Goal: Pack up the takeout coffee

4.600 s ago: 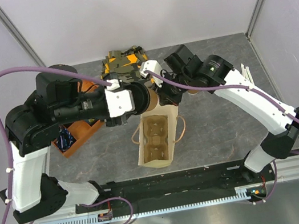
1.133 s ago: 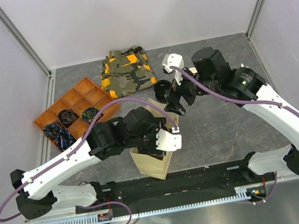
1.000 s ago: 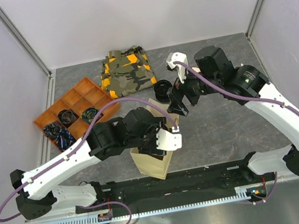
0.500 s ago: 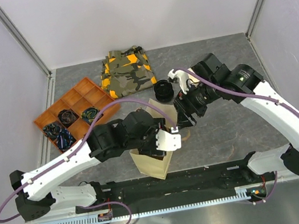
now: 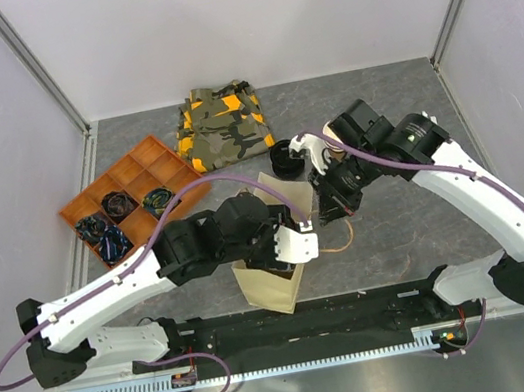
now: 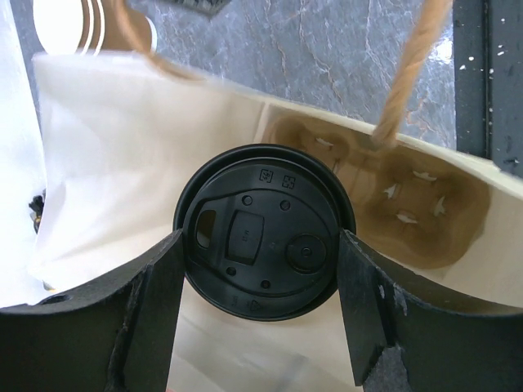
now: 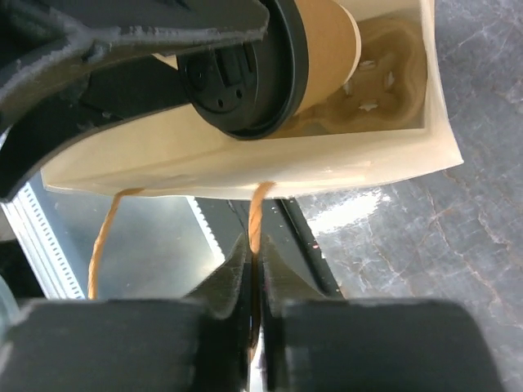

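The left gripper point(image 5: 287, 245) clasps the takeout coffee point(image 6: 263, 231) at its black lid, one finger on each side, holding it at the open mouth of the paper bag point(image 6: 106, 188) at the near middle of the table. A brown cup carrier point(image 6: 409, 208) lies inside the bag. The right gripper point(image 7: 255, 273) is pinched tight on the bag's rope handle point(image 7: 260, 214), on the bag's right side. Farther back lie a round black lid point(image 5: 285, 159) and a camouflage cloth point(image 5: 221, 122), with an orange tray point(image 5: 131, 173) to the left
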Controlling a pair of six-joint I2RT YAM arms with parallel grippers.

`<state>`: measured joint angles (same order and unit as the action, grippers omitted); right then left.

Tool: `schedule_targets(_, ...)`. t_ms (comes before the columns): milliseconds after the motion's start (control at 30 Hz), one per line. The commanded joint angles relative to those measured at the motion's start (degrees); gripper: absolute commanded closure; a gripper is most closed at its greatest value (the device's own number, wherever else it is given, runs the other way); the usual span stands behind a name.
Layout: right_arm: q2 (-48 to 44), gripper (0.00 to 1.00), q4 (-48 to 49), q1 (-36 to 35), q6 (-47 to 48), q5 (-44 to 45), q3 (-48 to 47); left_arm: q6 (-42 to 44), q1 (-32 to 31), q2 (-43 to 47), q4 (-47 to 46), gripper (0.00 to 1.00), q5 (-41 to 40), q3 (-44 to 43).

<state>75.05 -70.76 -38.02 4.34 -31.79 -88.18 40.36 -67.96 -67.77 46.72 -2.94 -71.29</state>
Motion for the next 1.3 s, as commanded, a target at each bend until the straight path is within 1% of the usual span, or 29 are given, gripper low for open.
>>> schedule_targets(0, 2.1, 1.0, 1.4, 0.2, 7.4, -1.1, -1.3, 4.1, 0.2, 0.2, -5.0, 0.72, 1.0, 1.3)
schedule_targets(167, -0.3, 1.0, 3.8, 0.2, 11.9, -1.3, -0.4, 4.6, 0.3, -3.2, -2.7, 0.73, 0.7, -0.8)
schedule_targets(367, -3.6, 1.0, 4.5, 0.0, 17.3, -2.1, 2.1, 3.3, 0.8, -3.2, -0.2, 0.73, 1.2, -2.4)
schedule_targets(433, -4.7, 1.0, 4.8, -0.1, 19.8, -1.9, 3.6, 1.7, 2.3, -3.0, 0.4, 0.73, 2.7, -3.8)
schedule_targets(467, -5.0, 1.0, 4.8, -0.1, 20.7, -1.7, 4.1, 1.1, 2.7, -3.1, 1.6, 0.73, 5.5, -5.1)
schedule_targets(533, -5.6, 1.0, 4.8, -0.1, 22.8, -1.7, 5.1, 0.8, 3.6, -3.8, 2.1, 0.73, 6.6, -5.8)
schedule_targets(733, -6.0, 1.0, 6.8, -0.1, 24.0, -2.0, 6.8, -1.3, 5.6, -6.9, 1.3, 0.74, 9.5, -6.8)
schedule_targets(833, -6.9, 1.0, 8.0, 0.0, 24.1, -2.1, 8.1, -1.4, 6.0, -8.0, -0.5, 0.74, 10.3, -5.7)
schedule_targets(1000, -8.3, 1.0, 8.9, 0.0, 25.8, -1.6, 10.1, -2.7, 7.1, -9.6, -4.4, 0.76, 8.8, -4.4)
schedule_targets(1267, -11.1, 1.0, 10.5, 0.4, 28.3, -0.2, 13.6, -6.1, 7.8, -6.9, -15.9, 0.76, 6.0, 3.0)
